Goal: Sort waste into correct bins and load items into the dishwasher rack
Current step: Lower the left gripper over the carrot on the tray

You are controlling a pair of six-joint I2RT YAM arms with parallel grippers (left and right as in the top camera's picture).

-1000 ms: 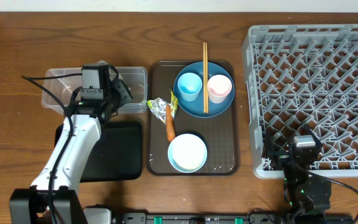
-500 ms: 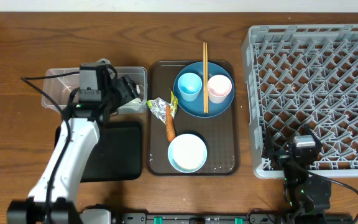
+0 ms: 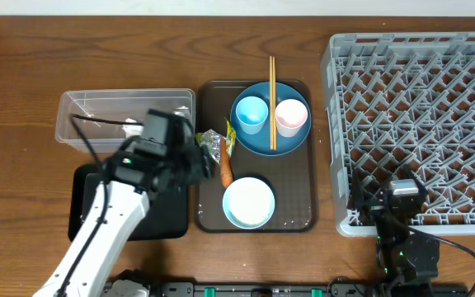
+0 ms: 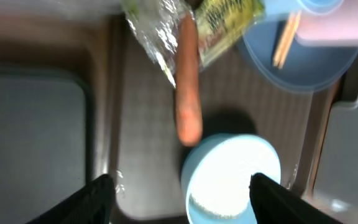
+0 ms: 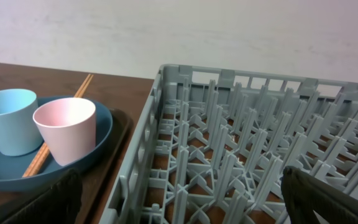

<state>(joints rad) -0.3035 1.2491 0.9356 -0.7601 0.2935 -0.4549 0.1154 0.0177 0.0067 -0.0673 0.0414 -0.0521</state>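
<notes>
My left gripper (image 3: 198, 165) hangs open and empty over the brown tray's left edge, beside the carrot (image 3: 225, 167) and the foil wrapper (image 3: 212, 142). In the left wrist view the carrot (image 4: 188, 93) lies just ahead of the fingers (image 4: 98, 199), and the white bowl (image 4: 232, 180) with rice bits sits below them. The blue plate (image 3: 270, 132) carries a light blue cup (image 3: 251, 114), a pink cup (image 3: 291, 117) and chopsticks (image 3: 272, 87). A white napkin (image 3: 130, 125) lies in the clear tub (image 3: 81, 111). My right gripper (image 3: 402, 194) rests open at the dishwasher rack's (image 3: 419, 107) front edge.
The black tray (image 3: 159, 210) lies under my left arm, in front of the clear tub. The brown serving tray (image 3: 295, 190) sits between the bins and the rack. Rack pegs (image 5: 247, 155) fill the right wrist view, with the cups to their left.
My left gripper opened over the clear tub, then swung right and toward the front, to the brown tray's left edge by the carrot. The right arm stayed still.
</notes>
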